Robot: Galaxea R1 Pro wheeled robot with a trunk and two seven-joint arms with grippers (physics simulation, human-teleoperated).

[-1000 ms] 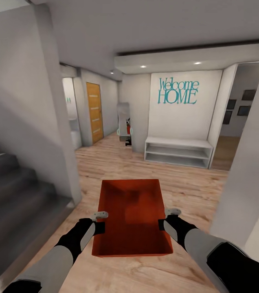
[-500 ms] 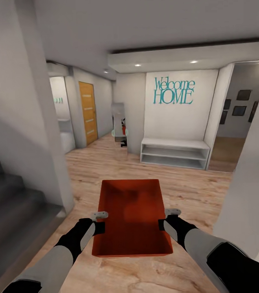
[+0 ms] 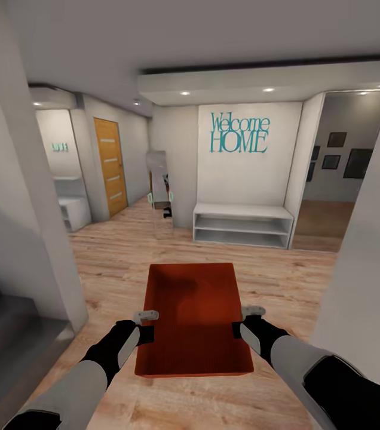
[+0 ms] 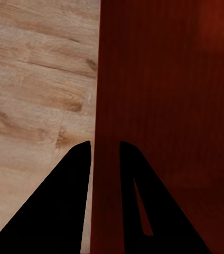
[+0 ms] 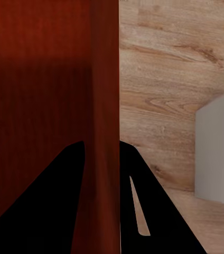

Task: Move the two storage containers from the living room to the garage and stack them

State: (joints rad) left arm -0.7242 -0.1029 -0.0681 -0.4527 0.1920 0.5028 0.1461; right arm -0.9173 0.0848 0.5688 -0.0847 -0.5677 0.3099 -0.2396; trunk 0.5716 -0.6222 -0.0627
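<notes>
Red-orange storage container point(image 3: 193, 319) carried low over light wood plank flooring point(image 3: 118, 257).
Left gripper point(image 3: 145, 324) and right gripper point(image 3: 245, 321) each clamp a side wall; teal "Welcome HOME" lettering point(image 3: 239, 133) ahead, smaller sign point(image 3: 60, 147) probably illegible.

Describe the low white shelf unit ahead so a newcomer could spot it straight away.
Find the white wall with teal "Welcome HOME" lettering across the light wood plank floor. Directly beneath it stands the low white open shelf unit, wide and two-tiered. Unlike the orange wooden door farther left, it is white and floor-level.
</notes>
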